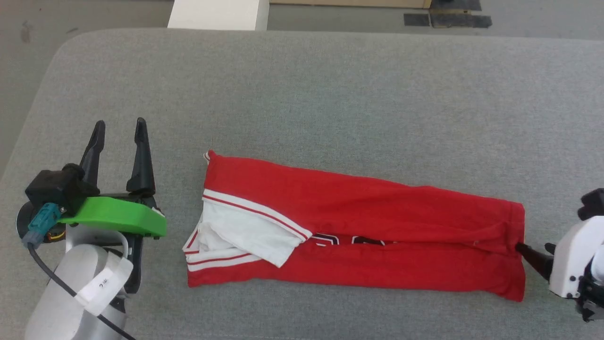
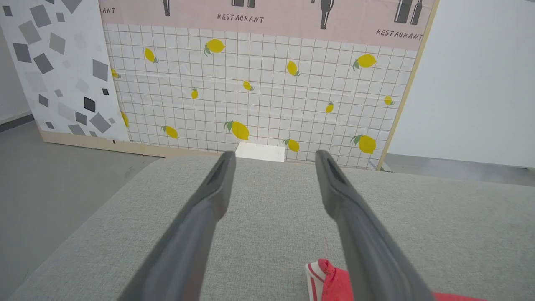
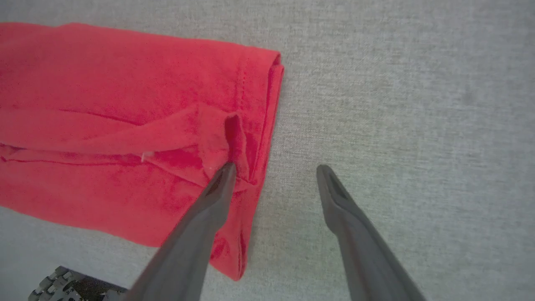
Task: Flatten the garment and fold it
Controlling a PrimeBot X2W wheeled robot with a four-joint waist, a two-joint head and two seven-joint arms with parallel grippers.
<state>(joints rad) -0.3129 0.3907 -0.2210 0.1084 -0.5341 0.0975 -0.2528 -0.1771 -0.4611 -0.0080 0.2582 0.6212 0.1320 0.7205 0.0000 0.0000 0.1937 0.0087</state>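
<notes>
The garment (image 1: pixel 358 212) lies on the grey padded table (image 1: pixel 330 94), folded lengthwise into a long red strip. White panels, striped trim and part of the dark lettering show at its left end. My left gripper (image 1: pixel 118 132) is open to the left of the garment, apart from it, with nothing between its fingers. The left wrist view has that gripper (image 2: pixel 273 158) over bare table, with a garment corner (image 2: pixel 330 280) at the lower right. My right gripper (image 1: pixel 533 248) is open at the garment's right end. In the right wrist view, one finger of that gripper (image 3: pixel 276 168) lies over the hem of the garment (image 3: pixel 125 104), the other over bare table.
A white box (image 1: pixel 217 14) stands beyond the table's far edge, and dark mats (image 1: pixel 448 19) lie on the floor there. A lemon-patterned panel (image 2: pixel 259 83) stands behind the table. The table's far left corner (image 1: pixel 66 47) is rounded.
</notes>
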